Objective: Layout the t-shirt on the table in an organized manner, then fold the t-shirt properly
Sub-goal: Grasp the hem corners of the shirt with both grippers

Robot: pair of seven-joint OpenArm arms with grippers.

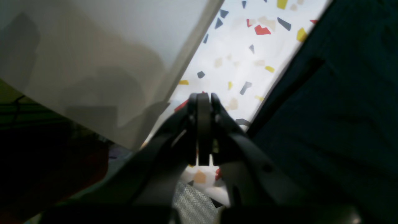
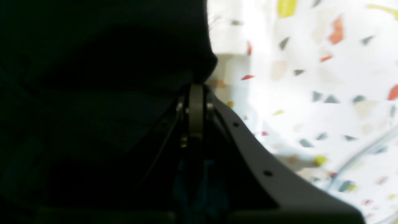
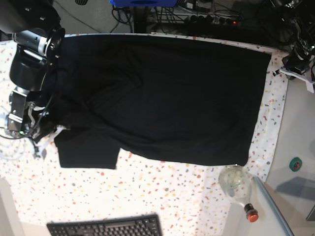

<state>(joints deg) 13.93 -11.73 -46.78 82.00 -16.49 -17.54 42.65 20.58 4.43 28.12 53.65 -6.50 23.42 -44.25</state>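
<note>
The black t-shirt (image 3: 157, 93) lies spread over the speckled table (image 3: 147, 191), one sleeve (image 3: 87, 155) pointing toward the near edge. My right gripper (image 2: 196, 91) is at the shirt's left edge and shut on a fold of the t-shirt (image 2: 93, 77); in the base view its arm (image 3: 29, 64) covers that edge. My left gripper (image 1: 203, 97) is shut with nothing in it. It hovers over a bare strip of table (image 1: 248, 56) just beside the t-shirt's edge (image 1: 335, 124). Only part of the left arm (image 3: 297, 60) shows at the table's far right corner.
A black keyboard (image 3: 106, 227) lies at the near edge. A clear glass bottle with a red cap (image 3: 237, 186) rests near the right corner, beside a white surface (image 3: 300, 128) with a green roll (image 3: 295, 163). Cables and gear (image 3: 206, 17) line the back.
</note>
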